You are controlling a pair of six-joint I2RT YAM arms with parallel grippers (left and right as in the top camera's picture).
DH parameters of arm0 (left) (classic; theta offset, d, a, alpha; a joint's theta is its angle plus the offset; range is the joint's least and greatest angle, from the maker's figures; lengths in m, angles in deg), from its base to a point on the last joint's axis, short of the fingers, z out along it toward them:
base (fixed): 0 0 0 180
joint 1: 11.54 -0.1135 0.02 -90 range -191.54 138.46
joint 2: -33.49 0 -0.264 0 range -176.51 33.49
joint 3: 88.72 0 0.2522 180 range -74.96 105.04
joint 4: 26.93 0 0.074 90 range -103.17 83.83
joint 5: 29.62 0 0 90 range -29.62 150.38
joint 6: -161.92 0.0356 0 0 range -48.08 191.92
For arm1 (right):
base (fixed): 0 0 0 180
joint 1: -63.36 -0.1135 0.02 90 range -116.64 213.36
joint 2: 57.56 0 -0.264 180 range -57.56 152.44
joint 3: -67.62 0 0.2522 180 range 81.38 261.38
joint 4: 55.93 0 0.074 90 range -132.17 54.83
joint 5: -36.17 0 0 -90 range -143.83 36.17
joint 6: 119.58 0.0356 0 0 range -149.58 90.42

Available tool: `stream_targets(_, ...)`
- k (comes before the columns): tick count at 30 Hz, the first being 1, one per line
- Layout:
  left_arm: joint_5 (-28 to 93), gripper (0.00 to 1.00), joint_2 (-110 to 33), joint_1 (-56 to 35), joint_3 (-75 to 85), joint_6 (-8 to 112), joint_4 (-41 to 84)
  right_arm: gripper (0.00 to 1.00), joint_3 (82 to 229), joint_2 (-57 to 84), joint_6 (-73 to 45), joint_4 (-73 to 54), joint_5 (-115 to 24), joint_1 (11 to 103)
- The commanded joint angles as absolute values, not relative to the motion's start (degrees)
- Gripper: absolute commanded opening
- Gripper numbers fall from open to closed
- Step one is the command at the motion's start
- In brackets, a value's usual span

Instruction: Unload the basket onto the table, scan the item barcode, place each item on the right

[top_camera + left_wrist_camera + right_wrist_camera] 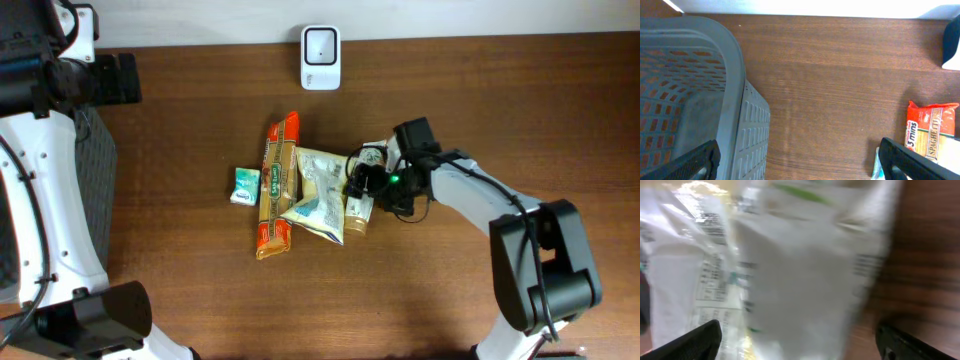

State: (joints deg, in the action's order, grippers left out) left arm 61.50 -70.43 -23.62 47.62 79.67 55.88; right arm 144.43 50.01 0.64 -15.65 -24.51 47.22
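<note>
Several grocery items lie mid-table: a white and yellow bag (320,195), an orange spaghetti pack (277,185), a small teal packet (245,186) and a small tan packet (357,213). The white scanner (320,57) stands at the far edge. My right gripper (357,184) hangs low over the small tan packet, open. In the right wrist view, the blurred tan packet fills the space between the fingers of the right gripper (800,345). My left gripper (800,165) is open over bare wood beside the basket, far from the items. No barcode is readable.
A grey mesh basket (700,100) stands at the table's left edge, seen in the overhead view as the basket (95,180) under the left arm. The spaghetti pack (930,132) and teal packet (875,167) show at the right of the left wrist view.
</note>
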Motion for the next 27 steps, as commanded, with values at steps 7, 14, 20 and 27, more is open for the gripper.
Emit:
stream_targets(7,62.12,0.99,-69.27,-23.88,48.56,80.43,55.73,0.08,145.04,51.41,3.44,-13.31,-29.06,46.06)
stream_targets(14,62.14,0.99,-69.27,-23.86,48.56,80.43,55.73,0.04,154.97,39.76,-17.22,8.53,-34.87,50.7)
stream_targets(20,62.12,0.99,-69.27,-23.88,48.56,80.43,55.73,0.04,155.64,40.85,-11.47,16.11,-70.35,44.77)
stream_targets(27,62.12,0.99,-69.27,-23.88,48.56,80.43,55.73,0.05,155.64,50.14,-9.37,18.56,-78.63,42.13)
